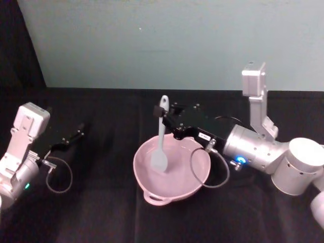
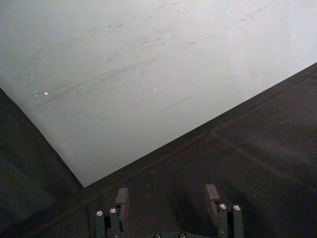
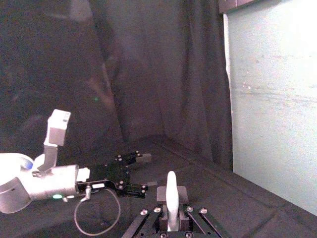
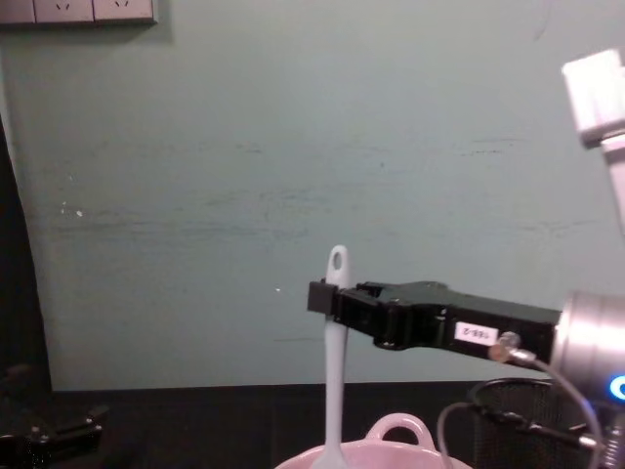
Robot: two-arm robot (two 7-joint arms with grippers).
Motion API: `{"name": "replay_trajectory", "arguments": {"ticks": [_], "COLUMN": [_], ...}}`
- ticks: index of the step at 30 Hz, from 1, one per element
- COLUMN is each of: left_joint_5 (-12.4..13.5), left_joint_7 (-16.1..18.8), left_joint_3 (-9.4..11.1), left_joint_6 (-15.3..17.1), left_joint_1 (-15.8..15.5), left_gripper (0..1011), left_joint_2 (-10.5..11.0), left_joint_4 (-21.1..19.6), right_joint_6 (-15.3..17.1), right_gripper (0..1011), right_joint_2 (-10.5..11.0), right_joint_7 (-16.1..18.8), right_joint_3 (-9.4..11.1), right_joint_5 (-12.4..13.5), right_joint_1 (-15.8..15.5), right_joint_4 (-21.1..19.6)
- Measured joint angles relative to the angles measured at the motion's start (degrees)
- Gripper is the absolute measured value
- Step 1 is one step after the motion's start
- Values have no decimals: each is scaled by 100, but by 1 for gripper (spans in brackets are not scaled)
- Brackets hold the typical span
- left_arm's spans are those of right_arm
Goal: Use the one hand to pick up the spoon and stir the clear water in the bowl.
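My right gripper [image 1: 163, 120] is shut on the handle of the white spoon [image 1: 161, 142], which stands nearly upright with its flat head down inside the pale pink bowl [image 1: 147, 174]. The chest view shows the spoon [image 4: 336, 371] rising out of the bowl [image 4: 395, 430], the gripper [image 4: 327, 298] clamped just below the oval hole. In the right wrist view the handle [image 3: 171, 198] sticks up between the fingers. My left gripper [image 1: 76, 134] hangs open above the black cloth at the left, far from the bowl; its fingers [image 2: 122, 201] are spread apart.
A black wire-mesh cup [image 4: 527, 420] stands behind the right arm. A grey cable [image 1: 210, 169] loops from the right wrist over the bowl's right rim. Black cloth covers the table, with a pale green wall [image 1: 167, 40] behind it.
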Motion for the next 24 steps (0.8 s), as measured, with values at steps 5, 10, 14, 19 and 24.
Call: {"name": "replay_trajectory", "arguments": {"ticks": [5, 10, 14, 19, 24], "left_joint_5": [0, 0, 0, 0, 0], "left_joint_7": [0, 0, 0, 0, 0], "left_joint_3": [0, 0, 0, 0, 0], "left_joint_6": [0, 0, 0, 0, 0], "left_joint_1": [0, 0, 0, 0, 0], "left_gripper": [1005, 1005, 1005, 1005, 1005], "left_joint_2": [0, 0, 0, 0, 0], "left_joint_4": [0, 0, 0, 0, 0], "right_joint_6": [-13, -49, -56, -39, -7], "right_gripper": [121, 121, 121, 121, 121], "right_joint_2": [-173, -214, -135, 18, 139], "right_joint_7": [-91, -286, -446, -576, -591], "right_joint_3": [-41, 51, 166, 319, 382], "right_joint_5": [-241, -422, -540, -638, -696], "right_joint_1": [196, 248, 183, -7, -224], "right_joint_4": [334, 439, 365, 120, -201]}}
